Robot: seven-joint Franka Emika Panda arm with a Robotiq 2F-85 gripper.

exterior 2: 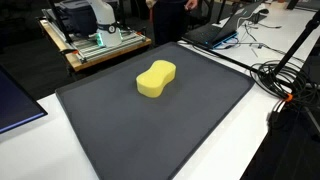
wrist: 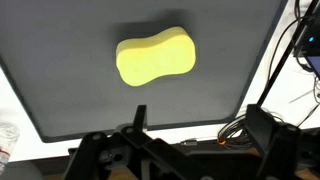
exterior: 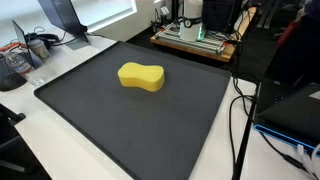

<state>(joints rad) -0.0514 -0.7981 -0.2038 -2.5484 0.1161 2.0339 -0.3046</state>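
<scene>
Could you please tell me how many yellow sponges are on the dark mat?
1. The yellow sponge lies near the middle of the dark mat; nothing on the mat could hide another.

A dark grey mat point(exterior: 110, 120) covered most of the white worktop point(exterior: 60, 150). In an exterior view, black cables point(exterior: 238, 115) trailed past the mat's edge at three o'clock, and a wooden board point(exterior: 190, 42) carrying equipment stood at one o'clock. In an exterior view, a laptop point(exterior 2: 215, 32) sat beyond the mat at one o'clock.
</scene>
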